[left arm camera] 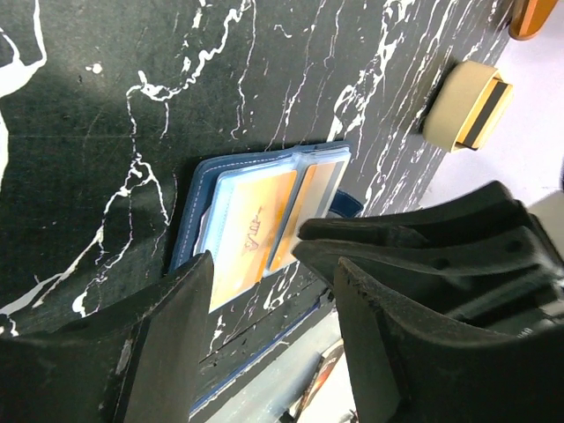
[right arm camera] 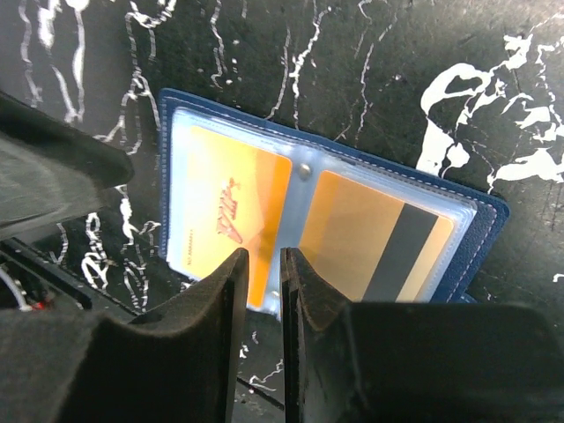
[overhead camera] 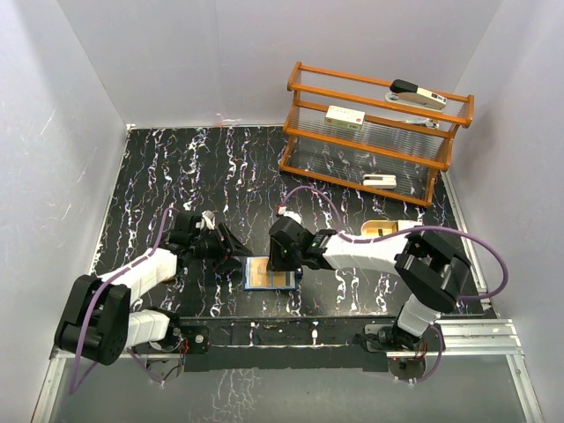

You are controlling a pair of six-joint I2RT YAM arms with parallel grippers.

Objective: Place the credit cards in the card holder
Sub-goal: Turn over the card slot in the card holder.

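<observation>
Right gripper [right arm camera: 264, 264], jaws nearly closed on nothing evident, hangs over the open card holder [right arm camera: 179, 104] showing two sleeved orange credit cards [right arm camera: 238, 203]; left gripper [left arm camera: 269, 286] gapes wide, empty, alongside

Top view looks down from behind; close wrist views share the card holder [right arm camera: 322, 216].

Overhead, the light is bright and even, the white walls slightly washed out, and soft shadows lie under the arms on the black desk [overhead camera: 176, 167]. Both wrist views are dimmer. The right end effector's fingers [right arm camera: 203, 352] are close and soft-focused, and the card holder [right arm camera: 335, 220] sleeves show a faint sheen.
</observation>
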